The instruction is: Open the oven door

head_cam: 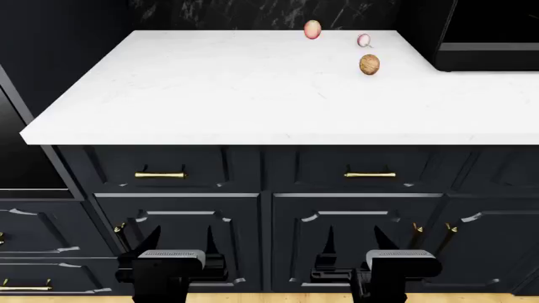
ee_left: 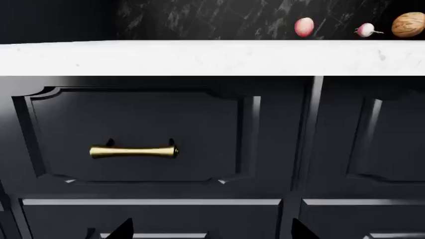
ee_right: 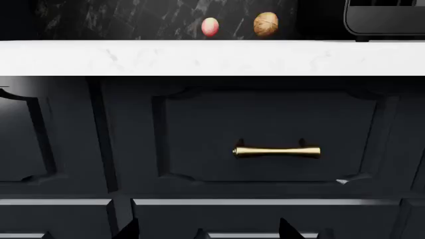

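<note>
oven door (head_cam: 19,148): probably the glossy black panel cut off at head view's left edge, handle unseen | likely heavy, stiff, slick glass; grip the bar handle | left pincer (head_cam: 179,235), right pincer (head_cam: 355,233): bottom centre, spread wide, empty | under white desk (head_cam: 211,88)

A white tabletop (head_cam: 227,95) sits on dark blue cupboards (head_cam: 181,240) with gold handles (head_cam: 160,174). The back wall (head_cam: 252,12) is black stone. The floor (head_cam: 269,298) is light wood.

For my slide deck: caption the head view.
Both grippers low before navy drawers; three small foods on white counter.
</note>
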You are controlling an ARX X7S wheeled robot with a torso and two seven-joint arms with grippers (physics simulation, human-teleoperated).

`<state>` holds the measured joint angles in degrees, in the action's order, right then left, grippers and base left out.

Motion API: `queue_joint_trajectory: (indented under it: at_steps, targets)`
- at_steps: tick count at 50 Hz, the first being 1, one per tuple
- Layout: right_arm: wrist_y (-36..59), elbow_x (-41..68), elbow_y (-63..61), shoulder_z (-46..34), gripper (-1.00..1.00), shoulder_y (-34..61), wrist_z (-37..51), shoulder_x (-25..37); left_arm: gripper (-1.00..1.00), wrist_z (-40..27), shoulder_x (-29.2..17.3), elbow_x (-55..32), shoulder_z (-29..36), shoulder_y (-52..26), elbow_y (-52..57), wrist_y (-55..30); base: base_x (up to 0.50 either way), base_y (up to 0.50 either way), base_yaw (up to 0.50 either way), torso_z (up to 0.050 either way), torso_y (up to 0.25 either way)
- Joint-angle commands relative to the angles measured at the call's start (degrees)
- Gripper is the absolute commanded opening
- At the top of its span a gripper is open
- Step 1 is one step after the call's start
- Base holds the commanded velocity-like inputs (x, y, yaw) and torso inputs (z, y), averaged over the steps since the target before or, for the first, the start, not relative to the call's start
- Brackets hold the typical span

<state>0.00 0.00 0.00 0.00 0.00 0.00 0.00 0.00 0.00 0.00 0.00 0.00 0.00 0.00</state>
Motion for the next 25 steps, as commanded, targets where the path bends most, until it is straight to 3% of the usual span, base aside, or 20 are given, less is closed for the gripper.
queue_joint_trajectory:
  at_steps: [1,11,18,25]
  targets:
    - [-0.3,-0.8,1.2,-1.2,1.00,0.6,3.3,0.6,1.00,-1.1,-0.9,-0.9,1.1,-0.1,-0.2,0.1,0.00,0.00,0.00,0.000,0.000]
    - [-1.9,-1.2,1.1,-3.9,1.00,0.1,6.4,2.6,1.00,-3.3,-2.5,-2.5,3.2,-0.8,-0.7,-0.2,0.00,0.00,0.00,0.000,0.000]
    - [-9.1,-5.2,-9.6,-3.7,1.00,-3.7,11.1,4.2,1.00,-9.2,-4.5,2.6,1.8,2.6,10.3,7.0,0.00,0.00,0.00,0.000,0.000]
    - [-15.4,-3.6,-19.1,-3.5,1.00,-8.0,11.0,6.1,1.00,-10.6,-6.0,4.4,1.9,5.9,18.7,13.8,0.00,0.00,0.00,0.000,0.000]
